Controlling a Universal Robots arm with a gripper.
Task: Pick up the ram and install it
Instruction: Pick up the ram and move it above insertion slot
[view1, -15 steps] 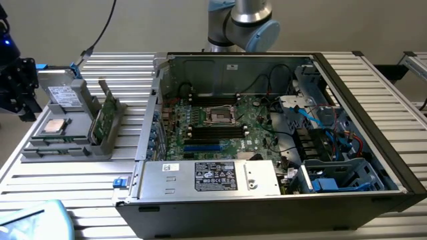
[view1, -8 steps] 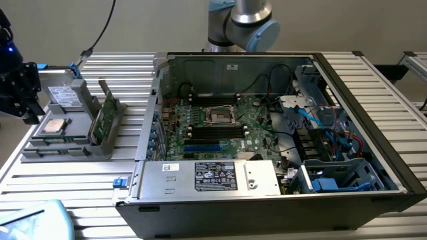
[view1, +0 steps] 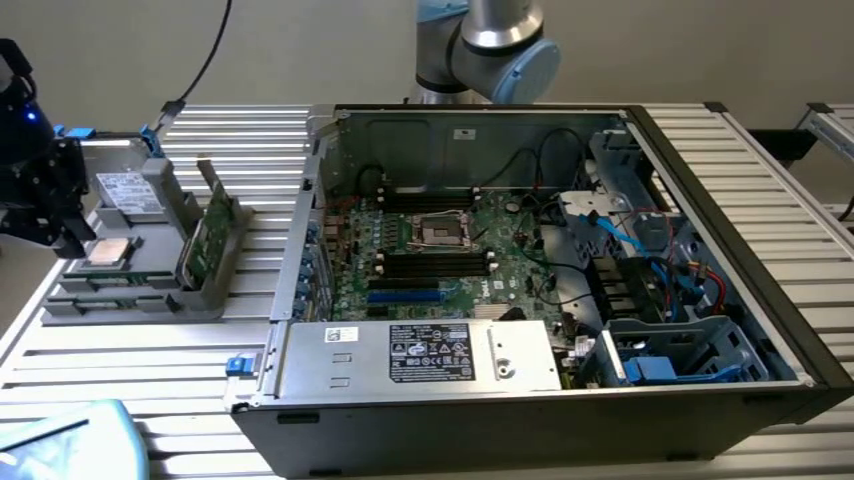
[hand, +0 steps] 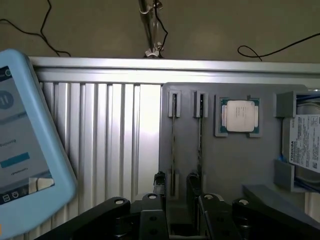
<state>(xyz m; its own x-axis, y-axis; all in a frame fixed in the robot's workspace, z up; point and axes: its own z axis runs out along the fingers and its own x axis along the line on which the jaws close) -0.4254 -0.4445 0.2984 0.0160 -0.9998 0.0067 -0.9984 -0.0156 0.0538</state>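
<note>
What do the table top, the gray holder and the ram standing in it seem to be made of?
The table top is likely aluminium with a brushed silver finish: parallel ribs with a soft sheen. The gray holder is probably matte plastic: flat, even gray, no glare. The ram looks like a circuit board, perhaps fibreglass laminate, with a green coated face.

Exterior view looks down obliquely; wrist view closely faces shared holder (view1: 83, 306) (hand: 235, 162).

— Seemed a robotics lab?
— Seemed so. Saw a robot arm (view1: 487, 45) behind an open PC case (view1: 400, 150) on a slatted aluminium bench (view1: 120, 365).
— Spotted more?
— Noted a grey parts jig (view1: 114, 300), a blue tablet (hand: 30, 150), loose cables (hand: 280, 49) against a bare wall (hand: 90, 30).
</note>
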